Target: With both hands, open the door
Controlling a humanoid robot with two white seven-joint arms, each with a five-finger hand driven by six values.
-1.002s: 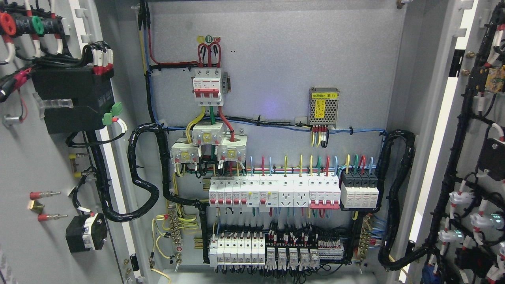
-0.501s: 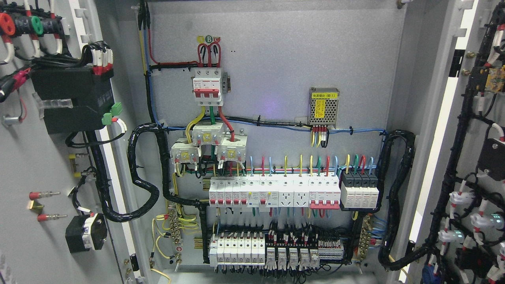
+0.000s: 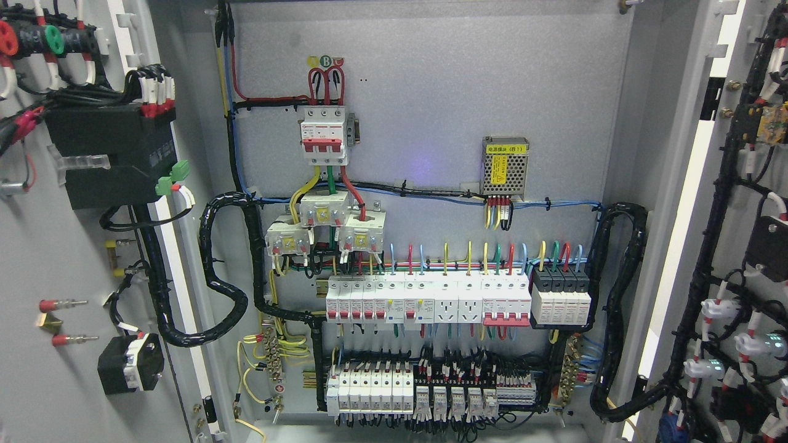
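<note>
A grey electrical cabinet stands with both doors swung open. The left door [image 3: 37, 258] fills the picture's left edge, its inner face carrying a black box, wires and small fittings. At the right edge the right door [image 3: 726, 203] shows its inner side, with black cable bundles and white connectors. Between them the back panel [image 3: 431, 92] is in full view. Neither of my hands nor any arm shows in the picture.
On the panel sit a red-and-white main breaker [image 3: 323, 136], a perforated power supply [image 3: 506, 165], a row of white breakers [image 3: 425, 300] and lower terminal blocks [image 3: 425, 391]. Thick black cable looms [image 3: 221, 271] run to each door.
The left door's inner fittings have shifted slightly to the left, so that door has swung a little further out. The panel and right door look unchanged.
</note>
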